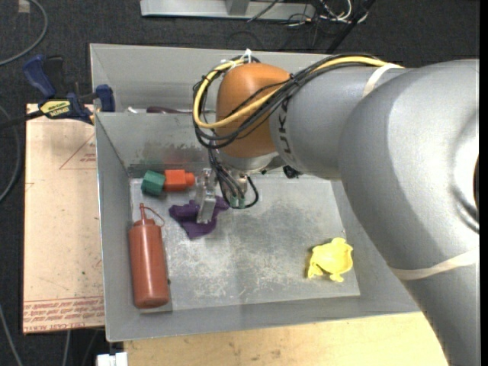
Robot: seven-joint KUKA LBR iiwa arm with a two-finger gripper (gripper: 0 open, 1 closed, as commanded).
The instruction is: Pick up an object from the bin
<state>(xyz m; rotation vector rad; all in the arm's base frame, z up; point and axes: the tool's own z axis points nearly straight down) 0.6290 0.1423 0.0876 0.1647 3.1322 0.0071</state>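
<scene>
End effector (207, 208) points straight down onto the purple piece (188, 223); whether open or closed is unclear.

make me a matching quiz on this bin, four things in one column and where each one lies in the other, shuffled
Things:
1 red bottle
2 yellow toy
3 purple piece
4 green block

Places:
a beside the orange block
b right under the gripper
c along the wall of the bin on the view's left
d near the front corner on the view's right

Pairs: 1-c, 2-d, 3-b, 4-a
</scene>
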